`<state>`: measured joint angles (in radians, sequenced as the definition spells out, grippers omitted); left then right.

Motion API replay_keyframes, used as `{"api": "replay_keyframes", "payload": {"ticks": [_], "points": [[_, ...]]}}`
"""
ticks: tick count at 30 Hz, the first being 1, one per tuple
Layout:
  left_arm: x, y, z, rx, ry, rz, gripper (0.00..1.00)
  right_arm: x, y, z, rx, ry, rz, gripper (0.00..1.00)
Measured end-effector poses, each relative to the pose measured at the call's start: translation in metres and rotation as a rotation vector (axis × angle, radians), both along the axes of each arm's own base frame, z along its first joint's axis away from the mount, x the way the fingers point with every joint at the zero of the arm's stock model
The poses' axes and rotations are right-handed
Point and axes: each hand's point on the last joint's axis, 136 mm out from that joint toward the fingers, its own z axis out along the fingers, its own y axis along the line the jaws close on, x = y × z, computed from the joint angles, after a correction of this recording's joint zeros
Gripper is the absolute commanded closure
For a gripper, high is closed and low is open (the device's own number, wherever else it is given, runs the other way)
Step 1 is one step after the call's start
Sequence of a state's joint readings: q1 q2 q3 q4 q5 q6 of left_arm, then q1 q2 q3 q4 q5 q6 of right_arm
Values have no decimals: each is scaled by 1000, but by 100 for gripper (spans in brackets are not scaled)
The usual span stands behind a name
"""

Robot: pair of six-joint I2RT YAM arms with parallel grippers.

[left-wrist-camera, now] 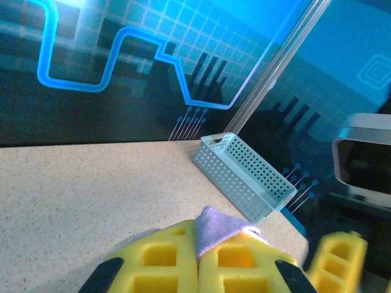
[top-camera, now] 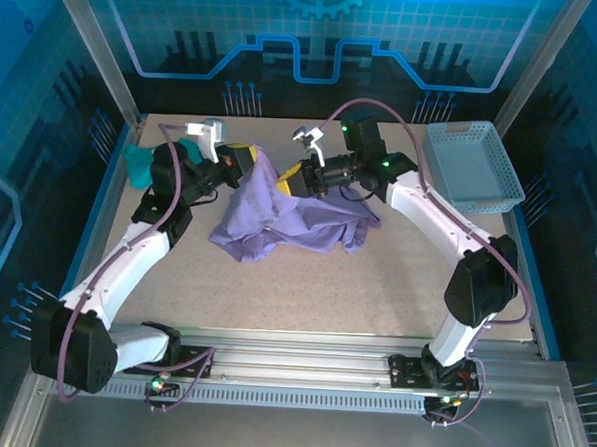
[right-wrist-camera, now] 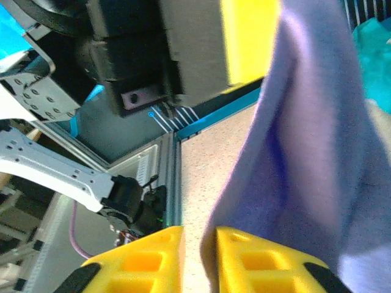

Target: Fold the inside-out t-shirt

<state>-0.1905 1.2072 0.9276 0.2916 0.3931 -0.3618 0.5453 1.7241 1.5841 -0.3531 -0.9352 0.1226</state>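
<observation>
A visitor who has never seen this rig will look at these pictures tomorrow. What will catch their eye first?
The lavender t-shirt, bunched up in the centre of the top view, draws the eye first. The left hand is shut on a fold of it, and the right hand sits against its upper edge. Next come the pale blue basket in the far right corner and a teal cloth at the left edge.

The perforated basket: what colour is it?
Pale blue-grey basket; clearest in the left wrist view.

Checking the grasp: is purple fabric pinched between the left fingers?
Yes, a fold of the t-shirt pokes up between the shut left fingers.
</observation>
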Motion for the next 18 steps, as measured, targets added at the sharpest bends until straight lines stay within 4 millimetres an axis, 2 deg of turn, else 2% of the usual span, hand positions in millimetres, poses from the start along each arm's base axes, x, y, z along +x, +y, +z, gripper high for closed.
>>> {"api": "replay_keyframes", "payload": {"ticks": [2,3,7,14,15,18], "points": [[6,0,-8,8,19,8,100,-4,7,-1,-9,21,-4,98],[9,0,-10,12,27,13,100,-6,10,-1,-14,37,-11,100],[18,2,-15,29,32,36,100,-4,22,-4,-33,114,-81,100],[28,15,-18,66,24,119,100,17,33,-18,-41,207,-251,100],[28,15,-18,69,22,122,100,19,34,-20,-50,193,-262,97],[27,15,-19,70,12,120,100,23,27,-27,-104,100,-284,76]]}}
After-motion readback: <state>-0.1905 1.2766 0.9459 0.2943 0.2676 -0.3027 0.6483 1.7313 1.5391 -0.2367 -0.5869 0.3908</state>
